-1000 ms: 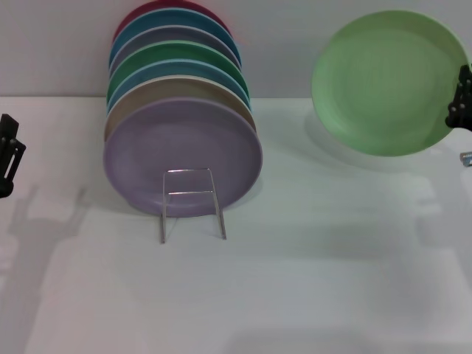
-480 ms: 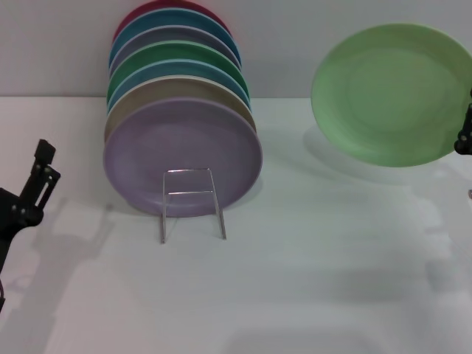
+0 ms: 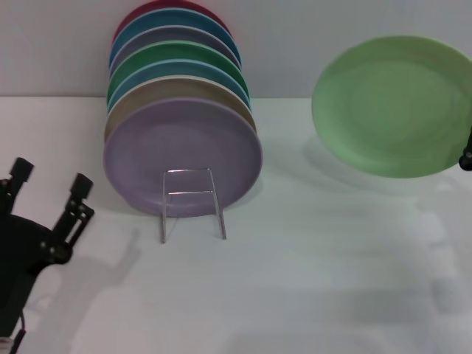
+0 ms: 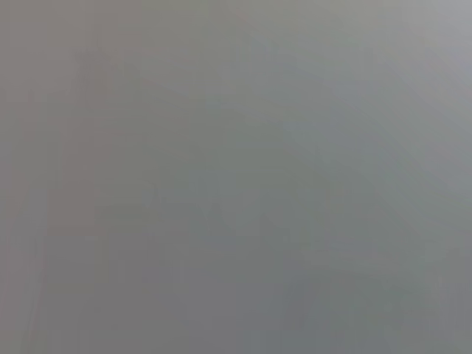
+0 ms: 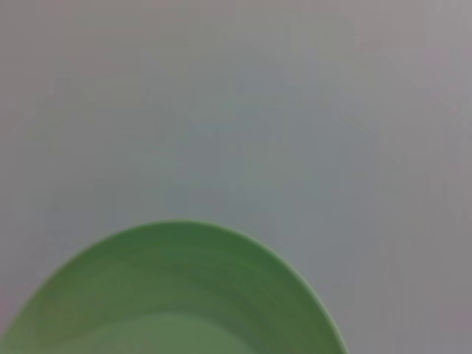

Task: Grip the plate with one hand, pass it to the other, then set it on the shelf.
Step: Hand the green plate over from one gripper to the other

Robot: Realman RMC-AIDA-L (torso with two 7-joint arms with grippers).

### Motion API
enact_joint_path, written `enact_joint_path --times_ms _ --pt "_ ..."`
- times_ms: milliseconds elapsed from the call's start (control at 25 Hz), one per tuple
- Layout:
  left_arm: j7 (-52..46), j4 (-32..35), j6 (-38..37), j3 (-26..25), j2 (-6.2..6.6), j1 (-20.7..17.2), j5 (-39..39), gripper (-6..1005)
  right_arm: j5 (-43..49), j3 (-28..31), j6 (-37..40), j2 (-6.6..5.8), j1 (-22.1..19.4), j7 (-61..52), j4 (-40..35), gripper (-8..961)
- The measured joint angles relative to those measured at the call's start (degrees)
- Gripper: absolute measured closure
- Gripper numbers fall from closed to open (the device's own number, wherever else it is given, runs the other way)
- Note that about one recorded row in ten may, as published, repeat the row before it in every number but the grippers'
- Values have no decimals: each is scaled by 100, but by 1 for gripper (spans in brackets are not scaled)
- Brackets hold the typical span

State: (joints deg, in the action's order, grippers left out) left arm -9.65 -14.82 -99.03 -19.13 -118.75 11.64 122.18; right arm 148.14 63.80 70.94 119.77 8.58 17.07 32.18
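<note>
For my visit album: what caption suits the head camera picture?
Right gripper holds a mint-green plate aloft; left gripper, jaws open, near the rack.

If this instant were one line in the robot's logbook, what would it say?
stage: moving plate | plate: held up at its edge by right gripper | left gripper: open, empty, left of rack

Head view: bright, even, diffuse light; white tabletop point(image 3: 310, 280) near washed out, no hard glare. Soft grey shadows: broad one under raised plate point(image 3: 391, 107), faint one beside left tool point(image 3: 49, 193), thin one by shelf point(image 3: 192, 203). Stacked plates point(image 3: 181, 110) matte, no highlights. Focus mildly soft throughout; no evident edge distortion.
Left wrist view: featureless dull grey, nothing resolved.
Right wrist view: plate rim blurred, background flat grey, dimmer than head view.
</note>
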Motion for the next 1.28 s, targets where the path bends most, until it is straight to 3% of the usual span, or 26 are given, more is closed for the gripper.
enact_joint_path --times_ms 200,480,800,1280 --pt "0 -149 64 400 -22 65 -3 169 -414 -600 493 6 -139 1 -61 933" --pt "316 -704 448 854 -33 187 -1 169 -1478 -1871 1360 5 -254 53 -234 932" --pt "477 -862 774 1019 -33 329 -3 169 -1991 -2824 1732 3 -390 201 -372 931" --pt "534 -1244 1555 1116 -34 595 8 169 -3015 -4366 2102 8 -490 1494 -168 931"
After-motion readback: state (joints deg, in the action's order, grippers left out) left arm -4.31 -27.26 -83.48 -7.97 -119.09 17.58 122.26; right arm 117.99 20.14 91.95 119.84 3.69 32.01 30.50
